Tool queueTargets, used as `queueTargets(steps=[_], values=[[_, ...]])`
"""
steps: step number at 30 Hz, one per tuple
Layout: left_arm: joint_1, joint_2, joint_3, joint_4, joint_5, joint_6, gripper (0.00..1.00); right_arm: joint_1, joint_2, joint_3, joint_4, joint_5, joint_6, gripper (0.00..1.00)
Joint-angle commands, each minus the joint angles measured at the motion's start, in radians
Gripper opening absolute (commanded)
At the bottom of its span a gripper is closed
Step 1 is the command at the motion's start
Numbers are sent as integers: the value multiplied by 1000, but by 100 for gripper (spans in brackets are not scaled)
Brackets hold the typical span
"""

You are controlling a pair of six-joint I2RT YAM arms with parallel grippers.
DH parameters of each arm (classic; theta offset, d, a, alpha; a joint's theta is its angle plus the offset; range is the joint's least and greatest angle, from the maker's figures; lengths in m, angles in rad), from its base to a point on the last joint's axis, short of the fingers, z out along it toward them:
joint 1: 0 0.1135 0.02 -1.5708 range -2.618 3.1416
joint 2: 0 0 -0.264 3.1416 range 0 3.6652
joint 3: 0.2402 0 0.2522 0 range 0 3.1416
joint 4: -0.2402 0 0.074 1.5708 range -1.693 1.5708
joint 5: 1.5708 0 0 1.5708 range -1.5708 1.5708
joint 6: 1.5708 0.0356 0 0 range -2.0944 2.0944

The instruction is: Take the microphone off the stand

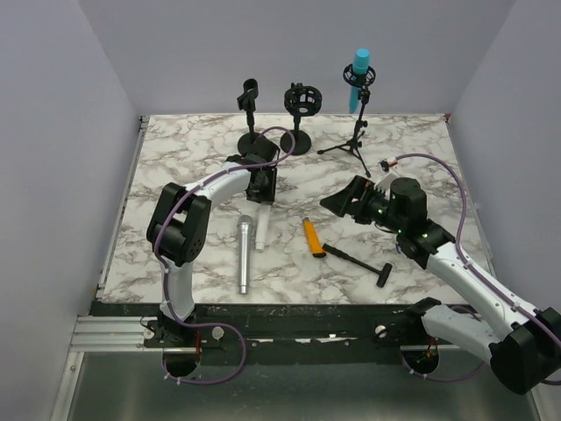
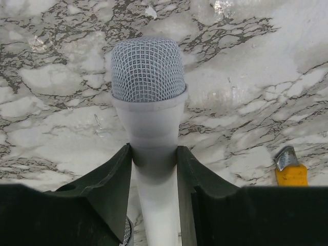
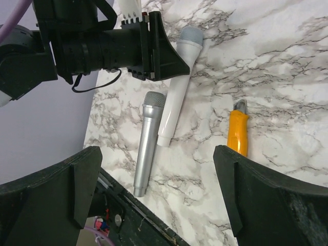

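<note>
A blue microphone (image 1: 360,68) sits upright in the clip of a black tripod stand (image 1: 355,140) at the back right. A white microphone (image 1: 263,232) (image 2: 148,72) (image 3: 174,102) lies flat on the marble table. My left gripper (image 1: 261,197) (image 2: 154,159) is shut on its neck just below the mesh head, with both jaws touching the body. My right gripper (image 1: 337,203) (image 3: 156,189) hovers open over the table's middle, holding nothing, well short of the tripod stand.
A silver microphone (image 1: 244,254) (image 3: 147,138) lies beside the white one. An orange utility knife (image 1: 313,239) (image 3: 238,132) (image 2: 290,171) and a black tool (image 1: 359,261) lie mid-table. Two empty black stands (image 1: 252,132) (image 1: 301,114) stand at the back.
</note>
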Motion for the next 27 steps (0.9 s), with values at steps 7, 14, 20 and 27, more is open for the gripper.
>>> queueTargets(steps=[7,14,20,27], values=[[-8,25,19,16,76,2,34,2,-48,64,-105,84,-44,100],[-15,59,22,12,52,18,34,2,-125,21,-115,134,-50,100],[-15,5,31,47,96,27,6,2,-108,75,-161,138,-86,100],[-33,-166,-15,83,236,49,0,2,-103,55,-137,163,-87,100]])
